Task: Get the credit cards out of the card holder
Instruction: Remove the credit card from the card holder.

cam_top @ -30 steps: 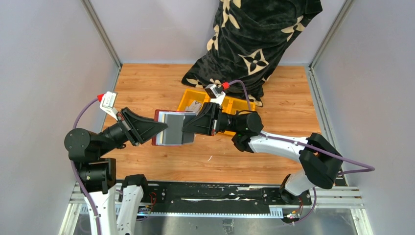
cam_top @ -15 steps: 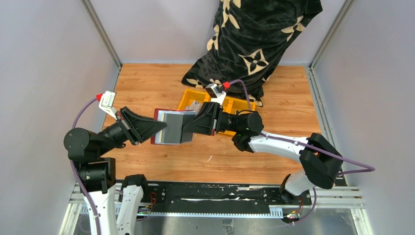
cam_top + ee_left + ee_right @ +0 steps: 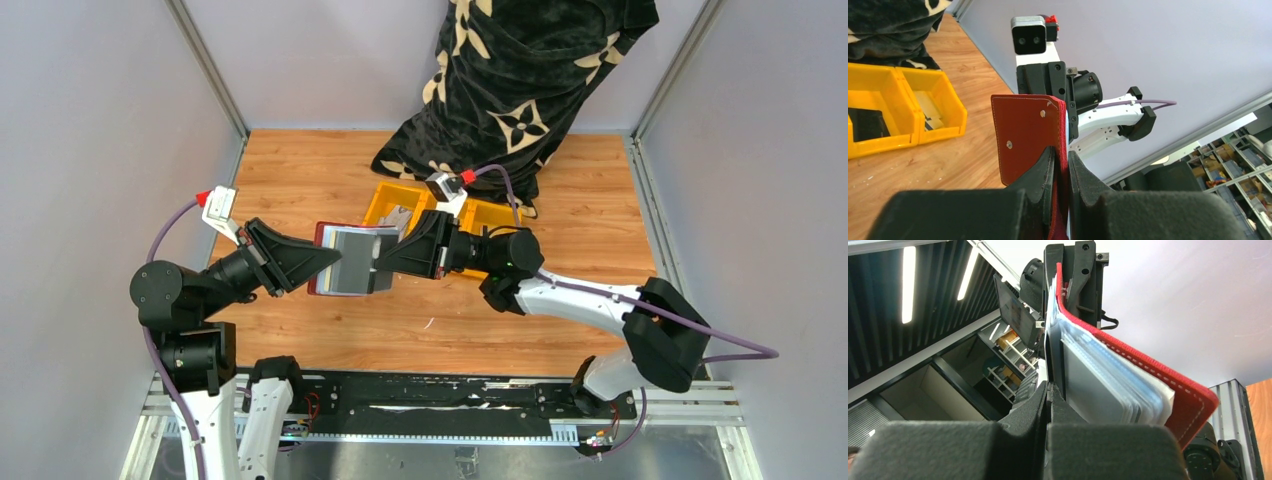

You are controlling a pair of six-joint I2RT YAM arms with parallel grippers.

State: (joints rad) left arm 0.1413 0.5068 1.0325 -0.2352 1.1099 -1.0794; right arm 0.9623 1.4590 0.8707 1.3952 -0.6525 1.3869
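Note:
The dark red card holder point(image 3: 322, 262) hangs open above the table, its silvery-grey sleeves point(image 3: 352, 258) facing up. My left gripper point(image 3: 322, 264) is shut on its left edge; in the left wrist view the red cover point(image 3: 1028, 135) is pinched between the pads of my left gripper point(image 3: 1062, 167). My right gripper point(image 3: 384, 262) is shut at the holder's right side. In the right wrist view my right gripper point(image 3: 1049, 392) clamps the thin edge of a dark credit card point(image 3: 1056, 365), which lies beside the fanned sleeves point(image 3: 1108, 385) and the red cover point(image 3: 1168, 380).
A yellow three-compartment bin point(image 3: 392, 206) stands on the wooden table just behind the right gripper; it also shows in the left wrist view point(image 3: 903, 100). A black cloth with a tan flower pattern point(image 3: 520, 80) is heaped at the back. Metal frame rails run along both sides.
The right wrist and elbow have shifted slightly to the right, with the fingers still at the holder's right edge. The left arm and the holder have barely moved.

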